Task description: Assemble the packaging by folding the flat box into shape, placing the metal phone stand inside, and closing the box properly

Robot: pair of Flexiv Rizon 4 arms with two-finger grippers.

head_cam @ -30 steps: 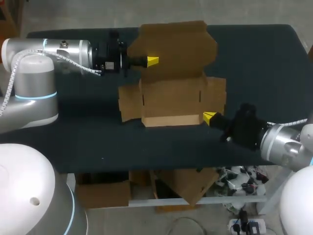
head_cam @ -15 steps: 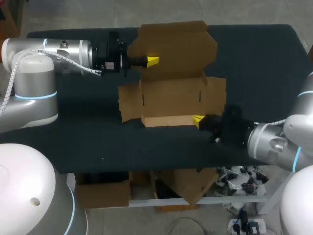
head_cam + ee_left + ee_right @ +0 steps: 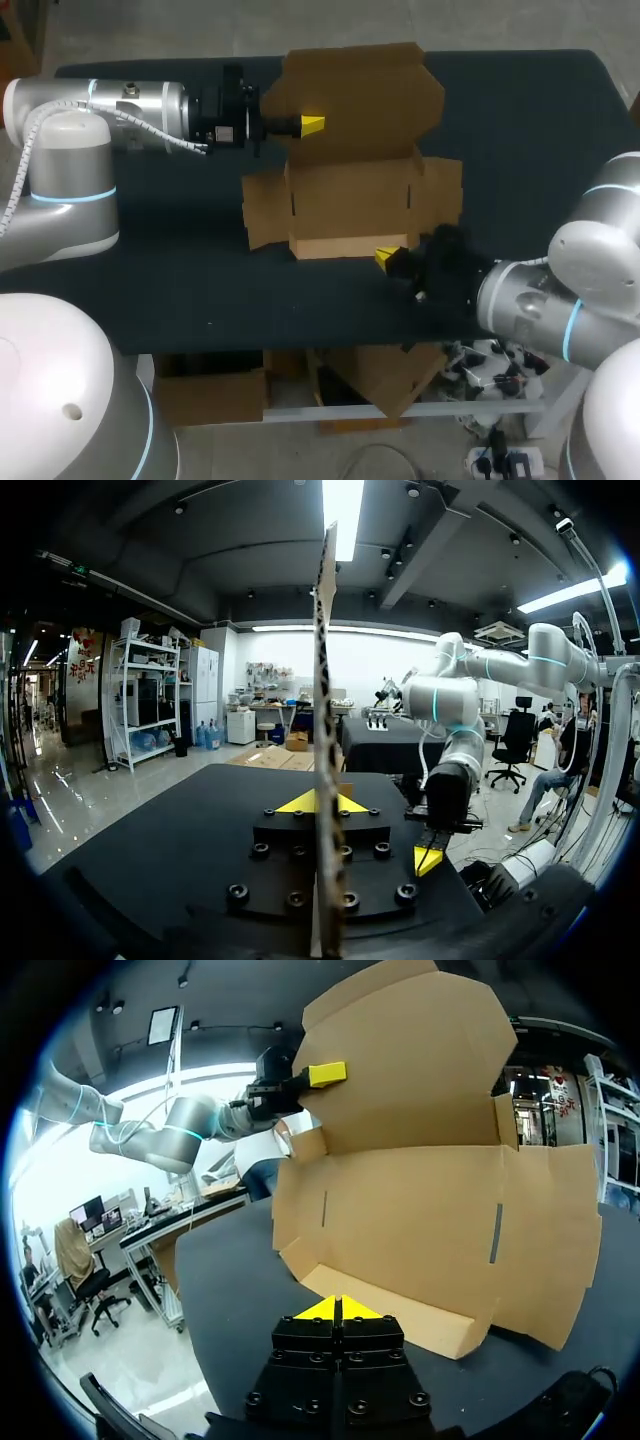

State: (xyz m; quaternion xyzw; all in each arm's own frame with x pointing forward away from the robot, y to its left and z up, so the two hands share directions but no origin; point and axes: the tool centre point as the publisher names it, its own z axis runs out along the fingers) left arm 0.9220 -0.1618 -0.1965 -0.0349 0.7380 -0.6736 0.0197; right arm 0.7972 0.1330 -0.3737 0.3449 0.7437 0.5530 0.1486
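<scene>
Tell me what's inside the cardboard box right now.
Only the bare cardboard floor shows inside the box; nothing lies on it. The low front wall hides a thin strip of floor just behind it.

On the box (image 3: 350,190), my left gripper (image 3: 312,124) is sitting at the rear lid's (image 3: 365,95) left edge, my right gripper (image 3: 385,258) just before the front wall (image 3: 345,246).

The box lid (image 3: 350,95) hides the left tool's (image 3: 311,124) far finger from overhead
</scene>
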